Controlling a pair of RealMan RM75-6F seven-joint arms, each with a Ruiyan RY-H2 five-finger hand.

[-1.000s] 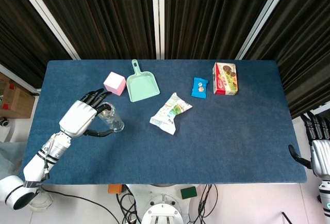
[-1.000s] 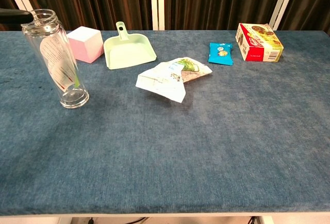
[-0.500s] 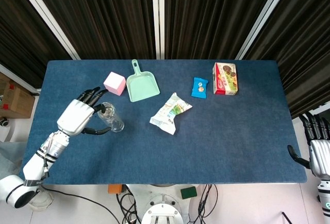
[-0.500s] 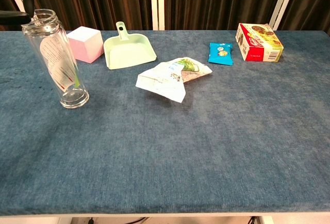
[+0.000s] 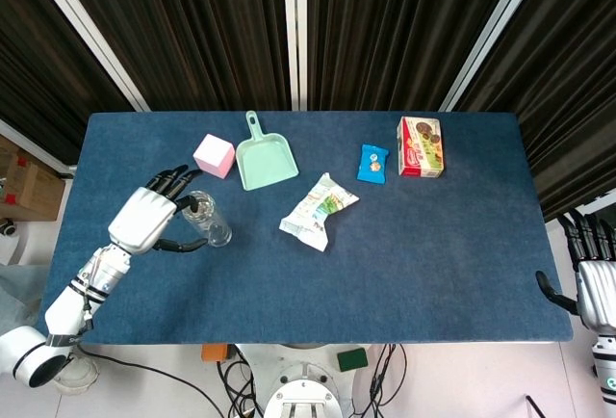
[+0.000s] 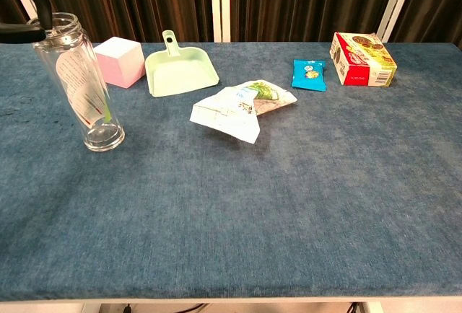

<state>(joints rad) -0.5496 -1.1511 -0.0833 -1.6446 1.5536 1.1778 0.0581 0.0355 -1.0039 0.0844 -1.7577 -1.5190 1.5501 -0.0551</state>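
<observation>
Blue table (image 5: 433, 245), one clear bottle (image 5: 207, 219), one dustpan (image 5: 263, 156), one pink cube (image 5: 214, 155)

On the blue worktop (image 5: 433, 245) there are 6 things, 1 of each kind: 1 clear glass bottle (image 5: 208, 219), 1 pink cube (image 5: 214, 155), 1 green dustpan (image 5: 264, 156), 1 crinkly white snack bag (image 5: 319, 210), 1 small blue packet (image 5: 372, 164) & 1 red cookie box (image 5: 422, 146). Also 2 robot hands: 1 left robot hand (image 5: 146, 220) by the bottle, 1 right robot hand (image 5: 595, 283) off the worktop's edge.
</observation>
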